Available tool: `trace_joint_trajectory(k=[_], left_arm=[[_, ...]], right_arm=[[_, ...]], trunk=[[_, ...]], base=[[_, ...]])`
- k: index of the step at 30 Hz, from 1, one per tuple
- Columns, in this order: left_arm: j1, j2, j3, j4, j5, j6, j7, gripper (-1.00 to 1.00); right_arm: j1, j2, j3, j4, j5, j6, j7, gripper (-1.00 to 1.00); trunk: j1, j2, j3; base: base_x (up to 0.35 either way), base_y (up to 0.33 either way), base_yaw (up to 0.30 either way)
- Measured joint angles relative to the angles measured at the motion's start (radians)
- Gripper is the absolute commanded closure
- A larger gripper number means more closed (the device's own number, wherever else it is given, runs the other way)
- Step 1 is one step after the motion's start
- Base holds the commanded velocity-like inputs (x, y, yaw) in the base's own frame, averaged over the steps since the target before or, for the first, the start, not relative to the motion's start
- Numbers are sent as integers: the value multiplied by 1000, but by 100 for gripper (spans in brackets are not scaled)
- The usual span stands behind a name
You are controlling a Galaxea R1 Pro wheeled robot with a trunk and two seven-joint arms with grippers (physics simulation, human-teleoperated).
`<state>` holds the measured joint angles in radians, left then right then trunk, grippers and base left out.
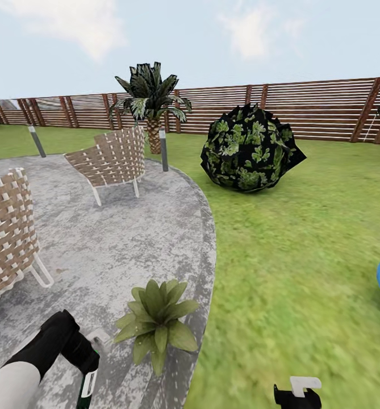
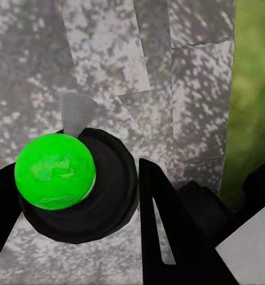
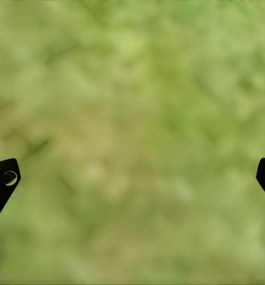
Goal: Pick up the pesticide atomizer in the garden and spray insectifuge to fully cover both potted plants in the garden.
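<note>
Grey mottled patio (image 1: 155, 238) underfoot, and down at the lower left of the head view the left tool (image 1: 90, 363) is wrapped around the pesticide atomizer (image 1: 89, 379), dark green body with its white label band dropping out of frame. From the left wrist view, that bottle shows end-on as a bright green round (image 2: 55, 171) seated in a black ring, with one dark finger (image 2: 168, 231) pressed in beside it and the other at the frame's edge on the opposite side, so the left tool is clamped on the bottle, held above the paving.

Just beside it sits one potted plant (image 1: 157, 321), a low rosette of broad pointed leaves, right at the patio's curved rim where stone meets lawn (image 1: 303, 238). Bottle and plant are near, not touching.

Over on the right, the right tool (image 1: 297, 395) peeks in at the bottom edge over the grass. Its wrist view gives blurred green turf, with the two black fingertips (image 3: 2, 181) at opposite sides, spread wide, nothing between them.

Further back: two woven chairs (image 1: 113, 159) on the patio, a palm (image 1: 151, 102), a big round dark bush (image 1: 249, 149), and the brown slatted fence (image 1: 320, 108) along the back.
</note>
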<state>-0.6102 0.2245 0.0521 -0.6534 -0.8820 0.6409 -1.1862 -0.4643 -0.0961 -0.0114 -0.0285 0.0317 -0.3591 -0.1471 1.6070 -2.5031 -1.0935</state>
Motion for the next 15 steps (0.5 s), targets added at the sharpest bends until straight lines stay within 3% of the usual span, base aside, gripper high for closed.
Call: trace_joint_trajectory(k=[4,9,12,15], left_arm=[[2,-2,-2,-3,-1,1,-1,100],[12,-5,-3,-3,-1,1,-1,100],[15,-2,-39,-2,-1,0,-2,100],[16,3,-45,-2,-2,-1,-2,100]], right_arm=[[0,0,0,0,0,0,0,-100],[0,-1,0,-1,0,0,0,-100],[0,1,0,-2,0,0,0,-100],[0,1,0,-2,0,0,0,-100]], trunk=[[0,0,0],[0,0,0],[0,0,0],[0,0,0]], base=[[134,129,0],[148,271,0],[6,126,-172],[1,17,-84]])
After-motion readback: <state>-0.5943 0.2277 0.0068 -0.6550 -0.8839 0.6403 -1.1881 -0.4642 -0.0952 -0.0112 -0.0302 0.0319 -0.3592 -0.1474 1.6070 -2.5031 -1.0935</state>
